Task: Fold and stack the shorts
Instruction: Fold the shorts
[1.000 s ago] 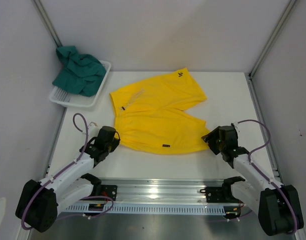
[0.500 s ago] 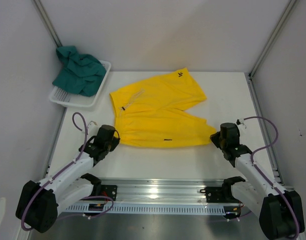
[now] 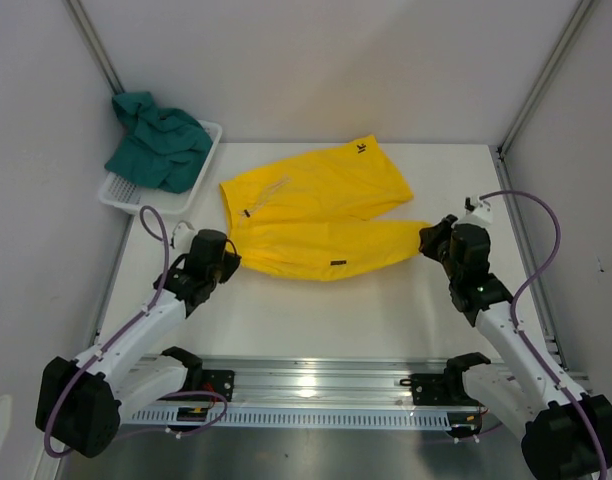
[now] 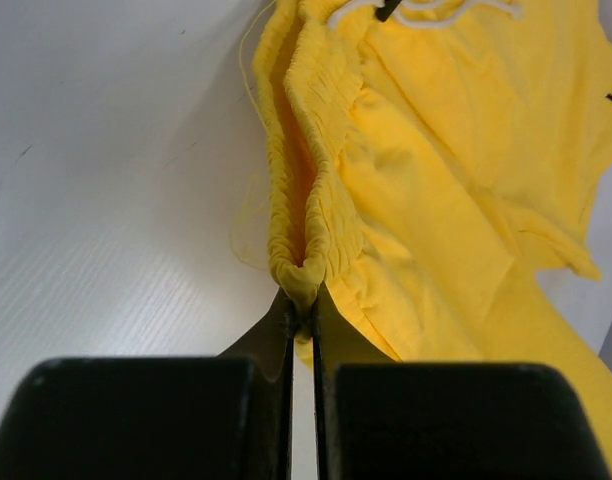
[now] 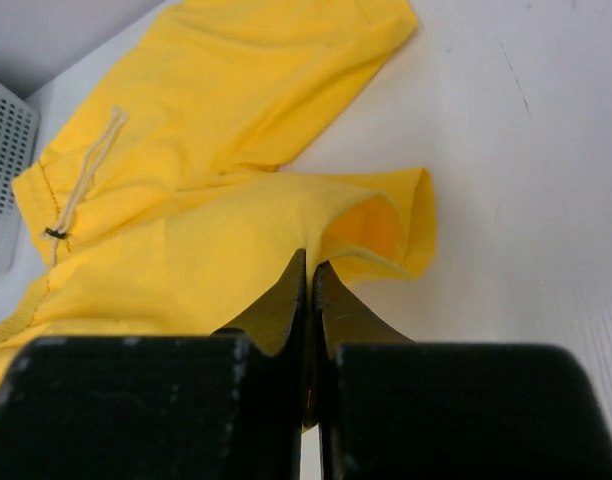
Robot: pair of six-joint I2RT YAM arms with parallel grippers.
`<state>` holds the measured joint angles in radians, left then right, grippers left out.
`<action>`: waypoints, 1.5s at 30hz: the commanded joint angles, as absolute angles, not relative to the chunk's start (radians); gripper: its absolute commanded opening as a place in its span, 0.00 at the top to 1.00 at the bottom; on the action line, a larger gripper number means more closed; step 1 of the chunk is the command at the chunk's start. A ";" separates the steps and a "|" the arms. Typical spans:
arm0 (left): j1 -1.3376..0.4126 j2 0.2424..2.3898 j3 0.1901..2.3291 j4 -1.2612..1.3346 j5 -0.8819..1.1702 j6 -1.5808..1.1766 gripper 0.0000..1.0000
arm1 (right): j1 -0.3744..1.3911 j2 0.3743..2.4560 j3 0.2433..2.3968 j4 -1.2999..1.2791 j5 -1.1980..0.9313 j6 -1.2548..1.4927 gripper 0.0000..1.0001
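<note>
1. Moved since a second ago: both arms reach farther from their bases and have drawn the near edge of the yellow shorts (image 3: pixel 306 215) back across the tabletop (image 3: pixel 316 320). The garment now looks narrower front to back.
2. Yellow shorts lie mid-tabletop, waistband to the left, legs to the right, near leg lifted at its hem.
3. Basket (image 3: pixel 136 198) sits at the far-left corner. Teal shorts (image 3: pixel 158 140) are crumpled inside it and spill over the far rim.
4. Left end effector (image 4: pixel 303 305): fingers pinched together on the gathered waistband corner.
5. Right end effector (image 5: pixel 308 262): clamped on the hem of the near leg.
6. Pale drawstring (image 5: pixel 86 165) lies loose on the fabric by the waistband.
7. Small dark logo (image 3: pixel 361 148) shows at the far leg's hem.
</note>
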<state>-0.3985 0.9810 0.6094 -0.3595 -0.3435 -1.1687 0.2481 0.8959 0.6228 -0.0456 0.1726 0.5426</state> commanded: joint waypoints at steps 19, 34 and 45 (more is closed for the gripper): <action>-0.371 0.878 0.483 -0.456 -0.281 -1.278 1.00 | 0.218 0.897 0.580 -0.446 0.218 0.845 1.00; -0.511 0.706 0.416 -0.469 -0.189 -1.431 1.00 | 0.218 0.823 0.802 -0.540 0.469 0.808 1.00; -0.788 0.627 0.405 -0.574 -0.296 -1.611 1.00 | 0.218 0.618 0.848 -0.649 0.568 0.756 1.00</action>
